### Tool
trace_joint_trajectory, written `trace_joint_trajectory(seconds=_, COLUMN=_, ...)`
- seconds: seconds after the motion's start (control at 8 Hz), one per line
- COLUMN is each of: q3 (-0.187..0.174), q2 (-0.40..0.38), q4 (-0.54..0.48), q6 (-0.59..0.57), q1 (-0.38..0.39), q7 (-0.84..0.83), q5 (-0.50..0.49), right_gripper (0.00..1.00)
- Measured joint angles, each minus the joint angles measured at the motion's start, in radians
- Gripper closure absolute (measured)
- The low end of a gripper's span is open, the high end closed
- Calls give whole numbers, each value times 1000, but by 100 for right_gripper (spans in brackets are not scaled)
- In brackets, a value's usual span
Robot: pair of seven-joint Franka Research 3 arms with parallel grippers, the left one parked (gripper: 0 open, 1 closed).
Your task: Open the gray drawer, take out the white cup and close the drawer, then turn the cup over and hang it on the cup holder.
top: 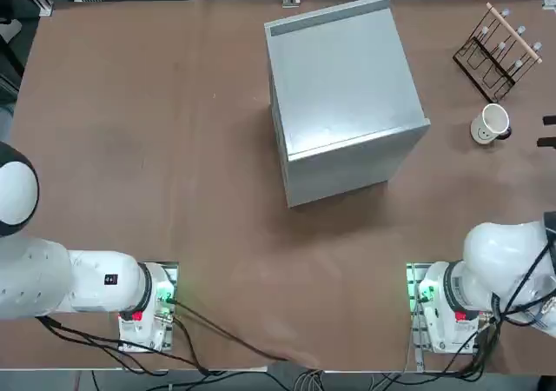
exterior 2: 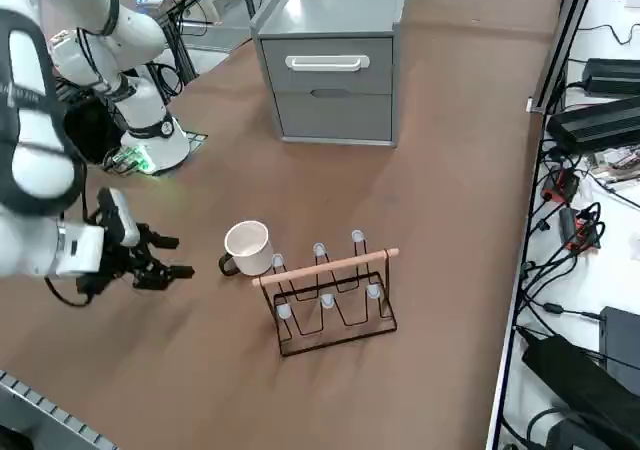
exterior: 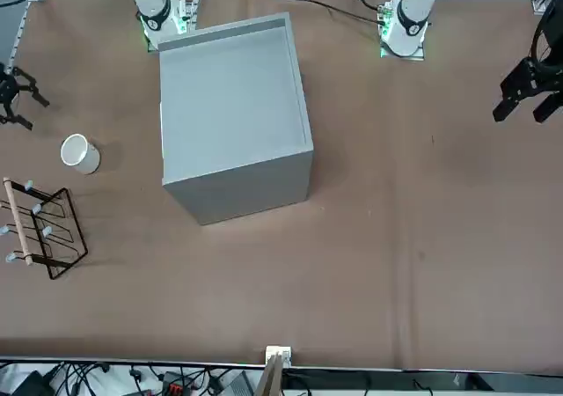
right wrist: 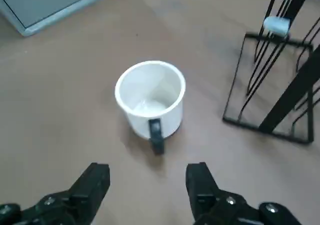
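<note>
Two task pieces sat together at the table's right edge in the top view: the white cup (top: 493,122) stood mouth-up on the brown table (top: 156,148), just short of the cup holder (top: 499,53) and apart from it. The gray cabinet (top: 343,96) filled the middle of the table, and nothing of its drawer showed from above. Only dark tips of the right gripper (top: 547,131) reached in from the right edge, near the cup.

From the front, the right gripper (exterior: 12,97) hung at the far left, above the table, with its fingers spread and nothing between them. The cup (exterior: 79,152) stood between it and the holder (exterior: 40,229).

From the right side, the gray drawer (exterior 2: 329,64) was pushed flush into the cabinet, its white bar handle facing this camera. The cup (exterior 2: 247,247) had its dark handle turned toward the gripper (exterior 2: 170,256), which hung tilted down, well above the table, its released jaws aimed at the cup but clear of it. The holder (exterior 2: 330,295) stood just beside the cup.

At the wrist, both black fingertips (right wrist: 95,182) framed bare table, with the cup (right wrist: 151,97) ahead, handle pointing back between them, and the holder's wire frame (right wrist: 270,85) off to one side.
</note>
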State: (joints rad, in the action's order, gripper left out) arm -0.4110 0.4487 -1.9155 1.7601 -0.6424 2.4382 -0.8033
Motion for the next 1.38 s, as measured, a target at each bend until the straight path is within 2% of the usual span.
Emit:
trace_joint_trajectory(seconds=0.25, q3=5, q2=126, q4=91, q6=-123, q1=-11, q7=44, q5=-110, right_gripper=7)
trace_joint_trajectory(seconds=0.62, q3=14, q2=244, q4=104, q6=-203, q1=-11, q7=123, q5=-168, right_gripper=7)
trace_joint_trajectory(seconds=1.0, q3=14, q2=271, q4=107, q6=-226, q1=-13, q7=150, q5=-194, right_gripper=10)
trace_joint_trajectory(seconds=1.12, q3=14, q2=272, q4=108, q6=-227, q1=-13, q7=150, q5=-202, right_gripper=13)
trace_joint_trajectory(seconds=1.25, q3=14, q2=273, q4=110, q6=-227, q1=-14, q7=151, q5=-207, right_gripper=22)
trace_joint_trajectory(seconds=1.38, q3=14, q2=275, q4=112, q6=-227, q1=-14, q7=151, q5=-216, right_gripper=25)
